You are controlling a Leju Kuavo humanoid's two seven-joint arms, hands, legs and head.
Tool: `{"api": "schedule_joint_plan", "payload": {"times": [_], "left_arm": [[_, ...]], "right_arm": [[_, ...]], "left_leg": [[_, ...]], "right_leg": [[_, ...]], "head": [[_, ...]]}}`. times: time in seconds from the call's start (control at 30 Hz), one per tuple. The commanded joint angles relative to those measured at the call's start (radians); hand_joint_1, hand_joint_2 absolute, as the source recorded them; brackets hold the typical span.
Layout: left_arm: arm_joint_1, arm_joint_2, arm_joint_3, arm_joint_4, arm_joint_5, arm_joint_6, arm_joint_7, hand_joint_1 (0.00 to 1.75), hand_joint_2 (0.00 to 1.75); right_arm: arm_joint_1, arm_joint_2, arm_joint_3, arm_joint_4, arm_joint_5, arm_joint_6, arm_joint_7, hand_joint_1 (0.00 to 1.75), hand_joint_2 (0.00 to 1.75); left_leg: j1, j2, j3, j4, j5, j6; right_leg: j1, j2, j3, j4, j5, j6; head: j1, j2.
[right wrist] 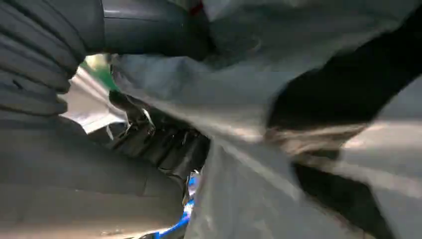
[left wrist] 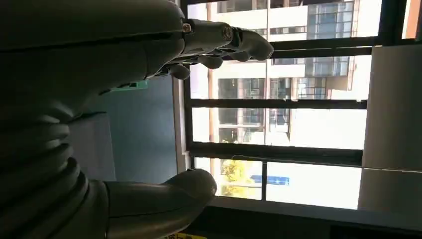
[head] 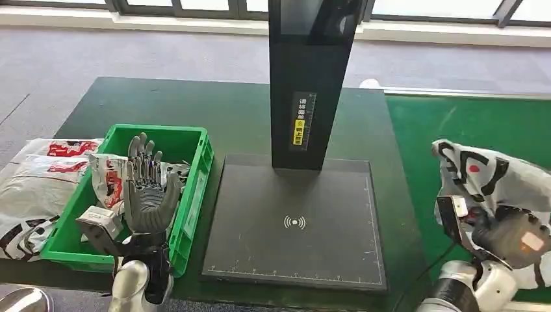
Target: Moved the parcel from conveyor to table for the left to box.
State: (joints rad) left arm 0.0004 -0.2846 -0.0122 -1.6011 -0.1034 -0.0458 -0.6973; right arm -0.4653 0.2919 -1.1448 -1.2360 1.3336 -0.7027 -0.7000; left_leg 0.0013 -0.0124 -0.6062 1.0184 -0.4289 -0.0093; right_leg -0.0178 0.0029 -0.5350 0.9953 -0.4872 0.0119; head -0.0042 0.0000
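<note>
Left hand (head: 148, 195) waits above green crate (head: 195, 188), fingers spread wide, holding nothing. At least two parcels inside crate, pile of bags on desk (head: 240, 117) beside it; count unclear. Scanner plate (head: 295, 224) in centre. Right hand (head: 500, 237) grips one parcel (head: 484, 175) over green conveyor (head: 455, 123). Step, by your view: transfer. Next you carry parcel leftward to desk and release.

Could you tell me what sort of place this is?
Probably a parcel-sorting station: a green conveyor, a scanning stand with a flat pad, and a green crate holding bagged parcels.
</note>
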Motion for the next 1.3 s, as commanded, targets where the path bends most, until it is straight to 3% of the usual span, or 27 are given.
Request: {"api": "schedule_joint_plan", "payload": {"times": [0.03, 0.07, 0.33, 0.47, 0.5, 0.57, 0.63, 0.77, 0.93, 1.3], "left_arm": [[-0.004, -0.050, -0.006, 0.049, 0.003, 0.011, 0.000, 0.00, 1.75], [-0.004, -0.049, -0.009, 0.050, 0.004, 0.015, 0.000, 0.00, 1.75], [-0.004, -0.049, -0.009, 0.050, 0.004, 0.015, 0.000, 0.00, 1.75], [-0.006, -0.040, -0.017, 0.052, 0.011, 0.027, -0.001, 0.00, 1.75], [-0.009, -0.040, -0.013, 0.054, 0.013, 0.031, 0.001, 0.00, 1.75], [-0.013, -0.036, -0.012, 0.056, 0.016, 0.033, 0.000, 0.00, 1.75], [-0.025, -0.032, -0.004, 0.068, 0.023, 0.024, -0.001, 0.00, 1.75], [-0.039, -0.029, -0.001, 0.085, 0.023, 0.010, -0.001, 0.00, 1.75], [-0.049, -0.026, -0.001, 0.096, 0.022, 0.016, -0.001, 0.00, 1.75], [-0.051, -0.026, 0.002, 0.099, 0.016, 0.003, -0.001, 0.00, 1.75]], "right_arm": [[-0.008, 0.057, -0.027, -0.162, -0.096, 0.005, 0.002, 1.75, 1.75], [0.015, 0.057, 0.028, -0.182, -0.145, 0.005, 0.002, 1.75, 1.75], [0.015, 0.057, 0.028, -0.182, -0.145, 0.005, 0.002, 1.75, 1.75], [0.059, 0.057, 0.187, -0.110, -0.261, 0.005, 0.002, 1.75, 1.75], [0.104, 0.057, 0.305, -0.081, -0.337, 0.005, 0.002, 1.75, 1.75], [0.131, 0.057, 0.418, -0.032, -0.384, 0.005, 0.002, 1.75, 1.75], [0.204, 0.032, 0.695, 0.049, -0.491, 0.007, 0.004, 1.75, 1.75], [0.255, 0.014, 0.848, 0.022, -0.528, 0.040, 0.047, 1.75, 1.75], [0.270, -0.016, 0.927, 0.047, -0.587, 0.139, 0.036, 1.75, 1.75], [0.283, -0.018, 0.979, 0.049, -0.562, 0.202, 0.050, 1.75, 1.75]], "left_leg": [[-0.001, 0.002, 0.002, -0.002, 0.000, 0.000], [-0.001, 0.000, 0.002, -0.002, 0.000, -0.001], [0.000, 0.003, 0.003, -0.003, -0.001, 0.000], [0.000, 0.003, 0.001, -0.001, -0.001, 0.000], [0.000, 0.004, 0.002, -0.002, -0.001, 0.000], [0.000, 0.007, 0.003, -0.002, -0.001, 0.000], [0.001, 0.009, 0.004, -0.003, -0.001, -0.001], [0.001, 0.008, 0.003, -0.003, 0.000, -0.001], [0.002, 0.003, 0.002, -0.001, 0.000, -0.001], [0.002, 0.001, 0.002, -0.001, 0.001, -0.001]], "right_leg": [[0.000, 0.000, 0.002, -0.002, 0.000, -0.001], [0.000, -0.001, 0.001, -0.002, 0.000, -0.002], [0.000, 0.002, 0.003, -0.003, 0.000, -0.001], [0.000, 0.002, 0.001, -0.001, 0.000, -0.001], [0.000, 0.003, 0.001, -0.002, 0.000, -0.001], [0.001, 0.006, 0.002, -0.003, 0.001, -0.001], [0.001, 0.008, 0.002, -0.003, 0.002, -0.001], [0.001, 0.007, 0.001, -0.002, 0.002, -0.002], [0.002, 0.001, 0.000, -0.001, 0.000, -0.002], [0.001, 0.000, -0.001, -0.001, 0.000, -0.002]], "head": [[0.000, 0.000], [0.000, 0.000], [0.000, 0.000], [0.000, 0.000], [0.000, 0.000], [0.000, 0.000], [0.000, 0.000], [0.000, 0.000], [0.000, 0.000], [0.000, 0.000]]}}
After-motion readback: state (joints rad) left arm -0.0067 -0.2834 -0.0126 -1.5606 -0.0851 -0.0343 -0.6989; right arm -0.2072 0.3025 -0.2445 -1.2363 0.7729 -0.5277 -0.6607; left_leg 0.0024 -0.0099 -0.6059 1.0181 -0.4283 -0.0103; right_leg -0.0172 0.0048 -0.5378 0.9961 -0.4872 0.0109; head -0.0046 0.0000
